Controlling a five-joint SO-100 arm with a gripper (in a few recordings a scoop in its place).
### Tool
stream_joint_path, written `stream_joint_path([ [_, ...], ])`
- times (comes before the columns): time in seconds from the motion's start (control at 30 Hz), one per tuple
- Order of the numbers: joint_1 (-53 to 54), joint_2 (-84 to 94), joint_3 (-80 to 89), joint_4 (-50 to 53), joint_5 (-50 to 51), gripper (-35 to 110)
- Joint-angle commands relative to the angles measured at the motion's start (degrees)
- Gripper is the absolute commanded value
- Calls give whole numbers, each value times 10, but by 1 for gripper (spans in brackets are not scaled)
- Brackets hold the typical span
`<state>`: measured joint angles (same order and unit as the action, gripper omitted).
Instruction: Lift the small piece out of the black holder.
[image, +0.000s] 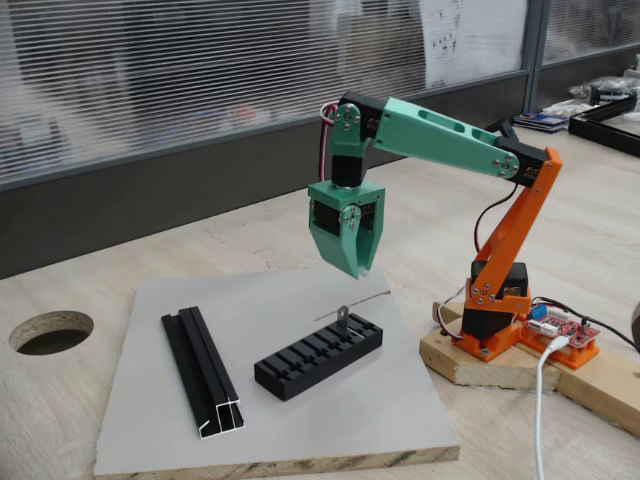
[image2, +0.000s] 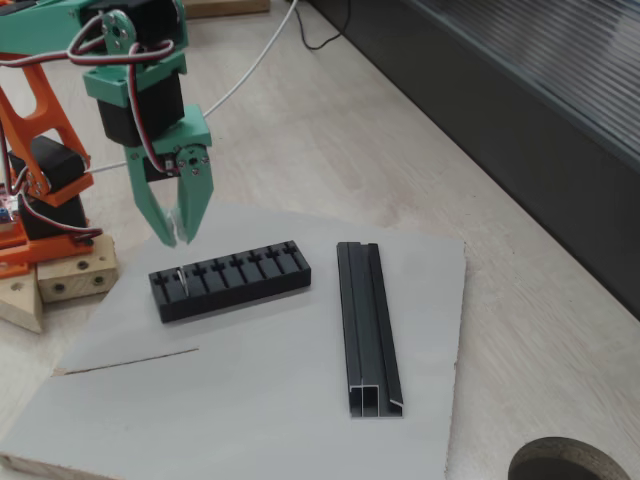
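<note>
Board: a grey board (image: 330, 420) lies flat on the wooden bench (image: 90, 280), its raw front edge nearest the camera in a fixed view.
Rail: a long black channel rail (image: 203, 371) lies on the left part of the board in that view, its silver cut end toward the camera; in the other fixed view it lies to the right of the holder (image2: 369, 327).
Holder: the black holder (image: 318, 356) sits near the middle of the board, apart from the rail, with a row of slots across its top; also seen at (image2: 230, 280).
Small piece: the small piece (image: 342, 317) stands upright in a slot at the holder's far right end in a fixed view; in the other fixed view it shows as a thin pale tab at the holder's left end (image2: 180, 279).
Wire line: a thin grey line (image: 352, 307) runs across the board just behind the small piece.
Jaws: the green jaws (image: 360, 268) point down and hang above the small piece, clear of it and of the holder; the tips (image2: 183, 236) are close together with a narrow gap, holding nothing.
Arm: the green and orange arm (image: 450, 140) reaches from its base on a wooden block (image: 480, 360) at the right of the board.
Hole: a round hole (image: 50, 332) is cut in the bench left of the board.
</note>
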<state>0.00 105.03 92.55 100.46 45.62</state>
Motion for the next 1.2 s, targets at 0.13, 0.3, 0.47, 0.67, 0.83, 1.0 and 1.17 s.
stream_joint_path([
  [0.13, -14, -15, 58, -90, 3, 12],
  [0.3, -11, -14, 63, -114, -4, 12],
  [0.47, -11, -14, 64, -114, -4, 12],
  [0.67, -11, -14, 64, -106, 4, 24],
  [0.83, -11, -14, 64, -106, 4, 33],
  [1.0, -11, -14, 64, -105, 4, 33],
  [1.17, -10, -23, 64, -105, 4, 33],
])
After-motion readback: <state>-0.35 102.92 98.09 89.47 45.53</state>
